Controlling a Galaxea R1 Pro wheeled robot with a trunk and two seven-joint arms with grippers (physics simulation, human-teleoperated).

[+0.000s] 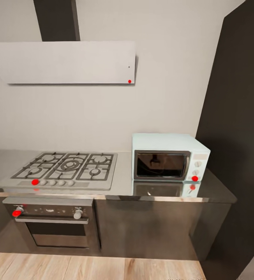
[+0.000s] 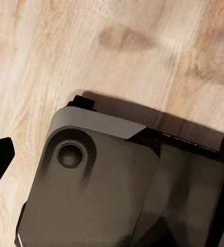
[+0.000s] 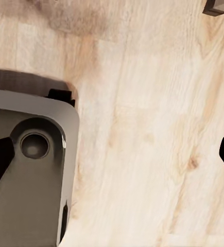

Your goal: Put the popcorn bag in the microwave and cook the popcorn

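Both pincers hung spread over the light wood plank floor (image 3: 142,128), empty, risking a bagless start at the shut pale mint-blue boxy microwave (image 1: 170,161) on the grey brushed-steel surface (image 1: 216,190).

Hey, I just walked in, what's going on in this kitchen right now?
Nothing is being handled at the moment. The robot faces a grey brushed-steel countertop with a pale mint-blue boxy microwave standing on it, dark glass door closed, to the right of a gas hob. A grey built-in oven sits below the hob. Both wrist cameras look down at the light wood plank floor and the robot's dark grey base, so the arms appear to hang low.
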